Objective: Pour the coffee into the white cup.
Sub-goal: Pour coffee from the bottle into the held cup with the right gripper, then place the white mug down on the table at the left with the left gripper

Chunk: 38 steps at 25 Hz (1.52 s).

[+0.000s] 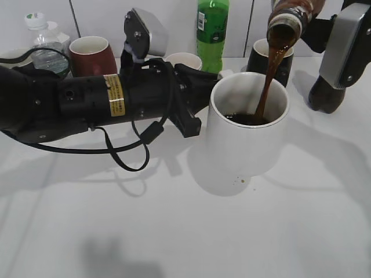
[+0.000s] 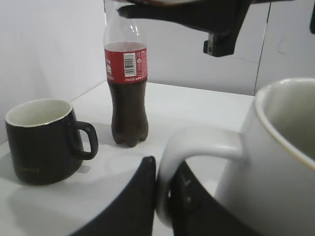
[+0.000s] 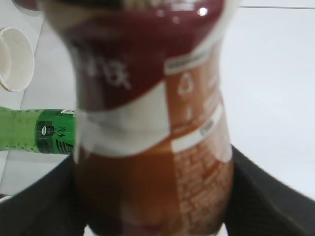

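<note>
I have both arms working over the white tabletop (image 1: 174, 231), where one white cup (image 1: 246, 136) is held up mid-scene, dark coffee pooling inside. My left gripper (image 2: 165, 196) has its jaws nearly closed on the cup's handle (image 2: 197, 145); my right gripper (image 3: 157, 216) holds the coffee bottle (image 1: 290, 23) in wide-set jaws, tipped mouth-down above the cup, a brown stream falling in. Three more cups stand behind: one red (image 1: 93, 55), one dark grey (image 1: 269, 61), one pale (image 1: 184, 60). One green bottle (image 1: 212, 32) and one clear bottle (image 1: 42, 40) stand there too. The left wrist view shows the cola bottle (image 2: 128, 93).
</note>
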Available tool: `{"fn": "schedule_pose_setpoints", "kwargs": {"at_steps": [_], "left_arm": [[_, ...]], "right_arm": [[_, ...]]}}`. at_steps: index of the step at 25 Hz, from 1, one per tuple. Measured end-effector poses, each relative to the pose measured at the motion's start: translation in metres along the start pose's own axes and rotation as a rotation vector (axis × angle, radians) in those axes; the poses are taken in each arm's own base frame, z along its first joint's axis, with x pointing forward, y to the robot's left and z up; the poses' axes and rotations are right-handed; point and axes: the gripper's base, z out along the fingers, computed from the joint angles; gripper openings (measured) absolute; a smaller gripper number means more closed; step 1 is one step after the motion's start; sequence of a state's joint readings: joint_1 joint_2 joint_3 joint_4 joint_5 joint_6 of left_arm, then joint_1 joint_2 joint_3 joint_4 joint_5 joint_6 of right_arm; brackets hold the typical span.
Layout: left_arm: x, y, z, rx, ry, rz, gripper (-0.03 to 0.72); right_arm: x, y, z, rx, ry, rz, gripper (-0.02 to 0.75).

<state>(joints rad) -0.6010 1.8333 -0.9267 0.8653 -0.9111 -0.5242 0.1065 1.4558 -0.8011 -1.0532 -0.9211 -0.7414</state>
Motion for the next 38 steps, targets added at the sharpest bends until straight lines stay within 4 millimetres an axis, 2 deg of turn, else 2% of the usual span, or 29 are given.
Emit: {"fn": "schedule_pose_setpoints", "kwargs": {"at_steps": [13, 16, 24, 29, 33, 38], "left_arm": [[0.0, 0.0, 0.0, 0.0, 0.001, 0.0, 0.054], [0.0, 0.0, 0.0, 0.001, -0.004, -0.001, 0.054], [-0.006, 0.003, 0.002, -0.022, -0.036, -0.014, 0.054], [-0.012, 0.01, 0.002, -0.056, -0.066, -0.028, 0.054], [-0.011, 0.024, -0.006, -0.099, -0.063, -0.03, 0.054], [-0.013, 0.046, -0.025, -0.18, -0.039, -0.015, 0.054]], "right_arm": [[0.0, 0.0, 0.0, 0.0, 0.0, 0.0, 0.535], [0.0, 0.0, 0.0, 0.0, 0.0, 0.061, 0.535], [-0.005, -0.002, 0.0, 0.007, -0.055, 0.419, 0.535], [-0.007, -0.002, 0.0, -0.01, -0.084, 0.7, 0.535], [-0.007, -0.002, 0.0, -0.022, -0.087, 0.938, 0.535], [-0.005, 0.0, 0.0, -0.043, -0.04, 1.362, 0.535]]}}
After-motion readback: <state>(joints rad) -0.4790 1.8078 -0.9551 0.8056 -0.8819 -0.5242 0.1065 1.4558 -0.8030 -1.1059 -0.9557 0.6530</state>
